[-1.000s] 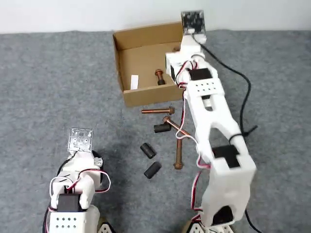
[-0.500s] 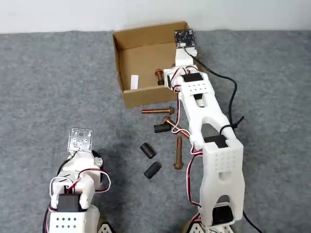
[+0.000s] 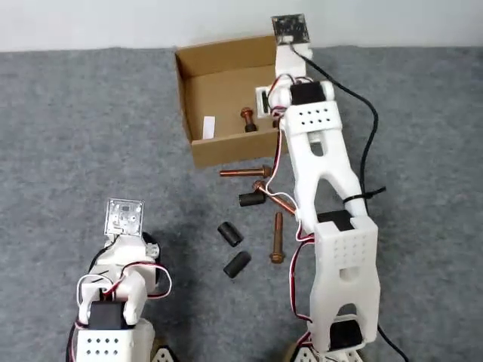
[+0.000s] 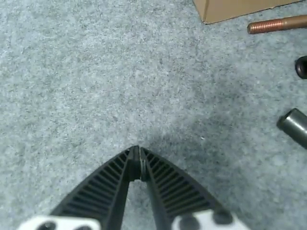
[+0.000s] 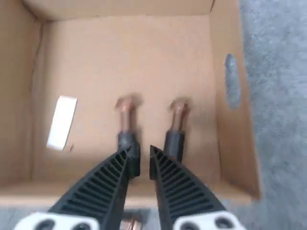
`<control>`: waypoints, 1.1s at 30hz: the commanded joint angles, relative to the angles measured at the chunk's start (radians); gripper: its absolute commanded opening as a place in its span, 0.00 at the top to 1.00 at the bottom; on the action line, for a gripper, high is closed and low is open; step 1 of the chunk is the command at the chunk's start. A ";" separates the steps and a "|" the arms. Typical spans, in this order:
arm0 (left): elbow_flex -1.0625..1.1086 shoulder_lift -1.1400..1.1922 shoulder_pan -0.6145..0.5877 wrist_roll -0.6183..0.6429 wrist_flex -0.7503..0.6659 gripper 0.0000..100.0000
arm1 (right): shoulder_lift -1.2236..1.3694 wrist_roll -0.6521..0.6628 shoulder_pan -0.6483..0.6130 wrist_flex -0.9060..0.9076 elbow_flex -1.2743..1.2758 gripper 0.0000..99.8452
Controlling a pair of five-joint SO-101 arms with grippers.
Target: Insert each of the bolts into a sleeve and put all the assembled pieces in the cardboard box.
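Sleeved bolts (image 5: 126, 125) beyond jaws (boxed)

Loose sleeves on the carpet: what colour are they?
The sleeves are black, shown best in the high view.

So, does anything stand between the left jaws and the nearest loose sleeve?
Nothing visible does: only bare carpet lies between the shut left jaws and that sleeve.
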 commanded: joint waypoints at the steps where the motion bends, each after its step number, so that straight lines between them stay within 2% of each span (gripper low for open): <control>1: -0.007 -0.005 -0.006 -0.003 -0.023 1.00 | -0.067 0.014 -0.039 0.209 -0.137 0.98; 5: -0.007 -0.006 -0.006 -0.003 -0.023 1.00 | -0.068 0.020 -0.076 0.407 -0.203 0.98; 9: -0.007 -0.008 -0.006 -0.003 -0.023 1.00 | -0.064 0.147 -0.108 0.570 -0.224 0.98; 12: -0.007 -0.009 -0.012 -0.003 -0.023 1.00 | -0.090 0.189 -0.117 0.572 -0.184 0.98; 15: -0.007 -0.009 -0.071 -0.003 -0.026 1.00 | -0.142 0.192 -0.139 0.572 -0.110 0.98; 23: -0.010 -0.009 -0.163 -0.003 -0.034 1.00 | -0.361 0.193 -0.252 0.570 0.324 0.97; 30: -0.007 -0.009 -0.176 -0.003 -0.057 1.00 | -0.372 0.190 -0.351 0.541 0.565 0.81; 33: -0.007 -0.009 -0.175 -0.003 -0.057 1.00 | -0.328 0.192 -0.377 0.518 0.580 0.80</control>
